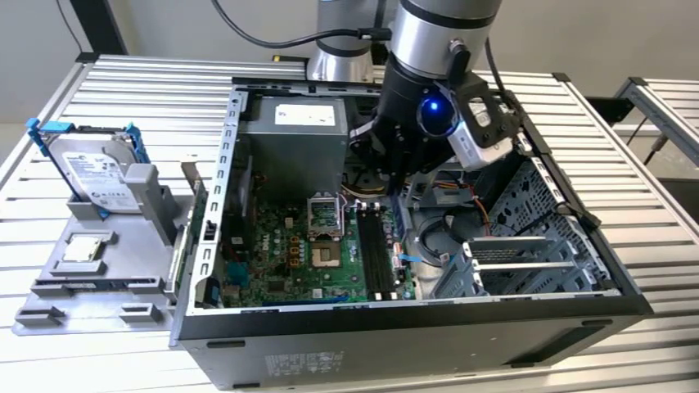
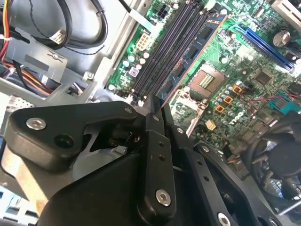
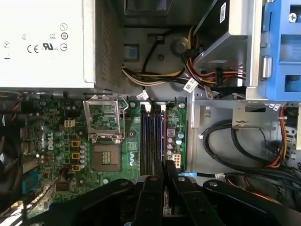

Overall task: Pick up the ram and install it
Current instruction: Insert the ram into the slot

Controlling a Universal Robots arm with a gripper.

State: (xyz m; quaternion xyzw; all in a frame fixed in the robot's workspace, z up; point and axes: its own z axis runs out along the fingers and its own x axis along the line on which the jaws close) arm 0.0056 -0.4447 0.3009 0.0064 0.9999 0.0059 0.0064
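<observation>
Hanging inside the open grey metal computer case, the black pincer clamps the long, thin, bluish ram stick just below it. In the second wrist view, its nearly closed fingers pinch the ram, which stretches ahead beside the long black memory slots. In the first wrist view, the slots lie just ahead of the pincer.

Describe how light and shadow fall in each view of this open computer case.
Exterior view: the table's slats glare near white at that view's left, a blue lamp glows on the arm, the case's inside lies in shade. First wrist view: the power supply shines pale; the pincer is a dark silhouette. Second wrist view: the ram in the pincer is evenly lit.
</observation>
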